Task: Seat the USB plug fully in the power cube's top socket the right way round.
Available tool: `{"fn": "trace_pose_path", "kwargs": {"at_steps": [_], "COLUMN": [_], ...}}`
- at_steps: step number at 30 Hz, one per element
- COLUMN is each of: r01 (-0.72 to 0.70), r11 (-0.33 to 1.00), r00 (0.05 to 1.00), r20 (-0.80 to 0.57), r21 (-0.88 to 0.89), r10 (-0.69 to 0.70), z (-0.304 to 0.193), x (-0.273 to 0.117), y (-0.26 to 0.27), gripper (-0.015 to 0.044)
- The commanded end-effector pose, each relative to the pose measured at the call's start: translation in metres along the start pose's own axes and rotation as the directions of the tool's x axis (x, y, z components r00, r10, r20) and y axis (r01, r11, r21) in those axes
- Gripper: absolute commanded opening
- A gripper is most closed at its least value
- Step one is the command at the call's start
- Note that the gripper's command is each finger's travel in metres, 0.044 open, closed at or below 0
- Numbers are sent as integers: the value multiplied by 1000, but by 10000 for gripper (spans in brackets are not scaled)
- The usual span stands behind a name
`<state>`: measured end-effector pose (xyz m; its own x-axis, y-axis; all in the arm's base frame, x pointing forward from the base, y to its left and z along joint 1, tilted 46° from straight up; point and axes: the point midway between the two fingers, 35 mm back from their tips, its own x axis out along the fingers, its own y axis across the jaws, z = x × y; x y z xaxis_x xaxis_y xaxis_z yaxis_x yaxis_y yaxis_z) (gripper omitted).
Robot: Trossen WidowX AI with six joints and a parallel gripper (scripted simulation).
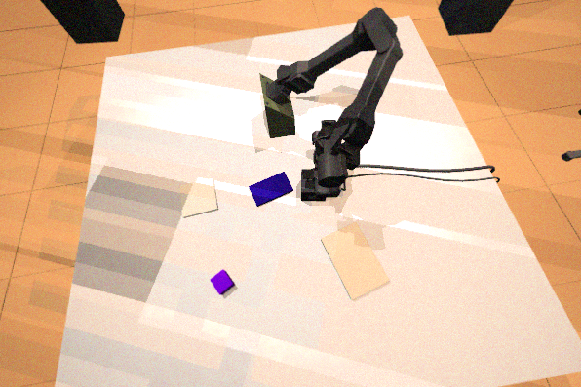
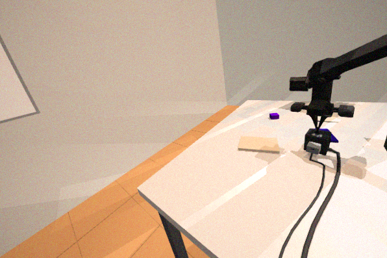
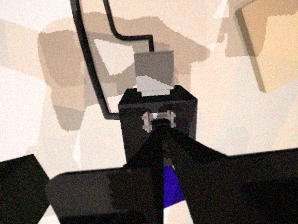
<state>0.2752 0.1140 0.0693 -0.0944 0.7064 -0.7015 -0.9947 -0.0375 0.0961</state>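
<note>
The black power cube (image 1: 308,185) (image 2: 323,146) (image 3: 134,117) stands on the table. My gripper (image 2: 317,129) (image 3: 163,133) is over its top, fingers pointing down and tips nearly together. It is shut on the small black USB plug (image 3: 160,121), which stands at the silver-edged socket in the cube's top. The fingertips hide most of the plug, so its depth and which way round it is cannot be told. In the top view the arm covers the fingers and the plug.
A grey connector (image 2: 313,147) (image 3: 154,70) is on the cube's side, with black cables (image 2: 337,175) (image 3: 89,60) trailing away. A blue slab (image 1: 271,189) lies close beside the cube. Tan slabs (image 1: 355,262) (image 1: 201,199), a purple block (image 1: 222,282) and a dark green wedge (image 1: 281,122) are farther off.
</note>
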Motion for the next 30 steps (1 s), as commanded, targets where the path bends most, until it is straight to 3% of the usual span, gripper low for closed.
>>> {"fn": "trace_pose_path", "kwargs": {"at_steps": [1,30], "r01": [3,3], "r11": [1000,1000], "r00": [1000,1000], "r20": [-1,-2], "r21": [-5,-5], "r10": [-3,-3], "z": [0,0], "x": [-4,-23], "y": [-1,-1], "gripper": [0,0]}}
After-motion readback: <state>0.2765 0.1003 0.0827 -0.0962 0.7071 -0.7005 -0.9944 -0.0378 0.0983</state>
